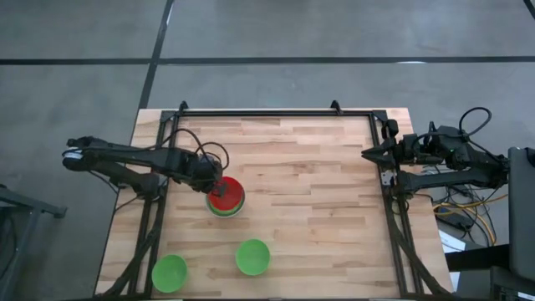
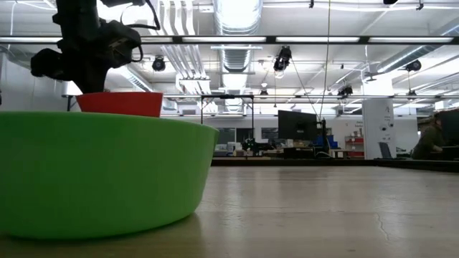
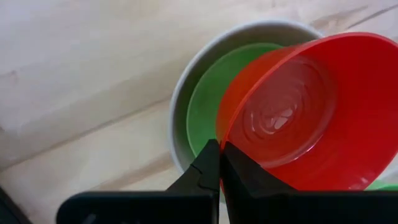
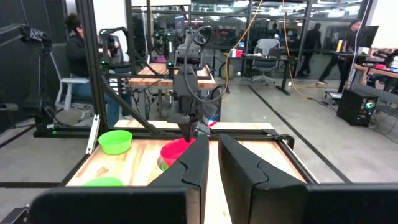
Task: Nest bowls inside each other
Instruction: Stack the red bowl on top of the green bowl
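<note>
My left gripper [image 1: 215, 185] is shut on a red bowl [image 1: 227, 192] at the table's left middle. The red bowl sits over a green bowl [image 3: 204, 107] that lies nested inside a pale grey-white bowl [image 3: 181, 87]. Two more green bowls stand near the front edge, one at the left [image 1: 170, 272] and one nearer the middle [image 1: 252, 257]. The one nearer the middle fills the low view's left side [image 2: 93, 172], and the red bowl [image 2: 119, 102] shows behind it. My right gripper [image 1: 368, 153] waits at the right edge, level, with a narrow gap between its fingers [image 4: 239, 165]. My left gripper pinches the red bowl's rim [image 3: 224, 138] on the side toward the table's left edge, one finger inside the bowl and one outside. The fingers slant steeply down from above. The bowl hangs tilted over the nested green bowl; whether its bottom rests in it, I cannot tell.
A black metal frame [image 1: 276, 113] runs along the far edge and both sides of the wooden table. Bare wood lies across the middle and right half [image 1: 326, 192]. Cables hang by the right arm's base [image 1: 456, 209].
</note>
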Controlling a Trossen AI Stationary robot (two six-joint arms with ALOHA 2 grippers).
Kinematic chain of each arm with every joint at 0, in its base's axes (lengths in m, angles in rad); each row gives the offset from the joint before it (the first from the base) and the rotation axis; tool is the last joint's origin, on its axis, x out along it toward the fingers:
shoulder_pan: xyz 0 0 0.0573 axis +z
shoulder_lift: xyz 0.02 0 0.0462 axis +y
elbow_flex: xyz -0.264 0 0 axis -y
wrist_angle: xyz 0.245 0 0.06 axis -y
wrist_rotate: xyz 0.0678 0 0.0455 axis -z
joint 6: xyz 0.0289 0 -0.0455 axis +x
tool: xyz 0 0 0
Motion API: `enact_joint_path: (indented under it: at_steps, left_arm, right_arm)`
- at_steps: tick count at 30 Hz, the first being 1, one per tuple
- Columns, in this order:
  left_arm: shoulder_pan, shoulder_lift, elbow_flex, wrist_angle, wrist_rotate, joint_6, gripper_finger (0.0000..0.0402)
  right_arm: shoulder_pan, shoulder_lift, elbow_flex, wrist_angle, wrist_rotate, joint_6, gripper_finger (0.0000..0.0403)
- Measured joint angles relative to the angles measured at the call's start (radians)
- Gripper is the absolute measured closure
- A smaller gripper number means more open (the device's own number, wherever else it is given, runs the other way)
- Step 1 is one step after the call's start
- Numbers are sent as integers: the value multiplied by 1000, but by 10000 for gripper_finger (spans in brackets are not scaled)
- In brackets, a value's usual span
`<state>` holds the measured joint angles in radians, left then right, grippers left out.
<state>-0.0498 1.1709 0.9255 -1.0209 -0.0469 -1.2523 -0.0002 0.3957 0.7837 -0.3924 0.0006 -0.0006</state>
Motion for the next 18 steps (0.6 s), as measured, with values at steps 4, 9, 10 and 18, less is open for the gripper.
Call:
enact_joint_path:
  at_steps: [4, 9, 10, 18]
  left_arm:
    - [-5, 0, -15, 9, 5, -11, 398]
    - [-7, 0, -52, 54, 28, -23, 397]
    - [-7, 0, -62, 64, 34, -25, 397]
    - [-7, 0, -82, 90, 53, -37, 396]
  right_arm:
    - [0, 0, 0, 0, 0, 0, 369]
    - [0, 0, 0, 0, 0, 0, 369]
    - [0, 0, 0, 0, 0, 0, 369]
    - [0, 0, 0, 0, 0, 0, 369]
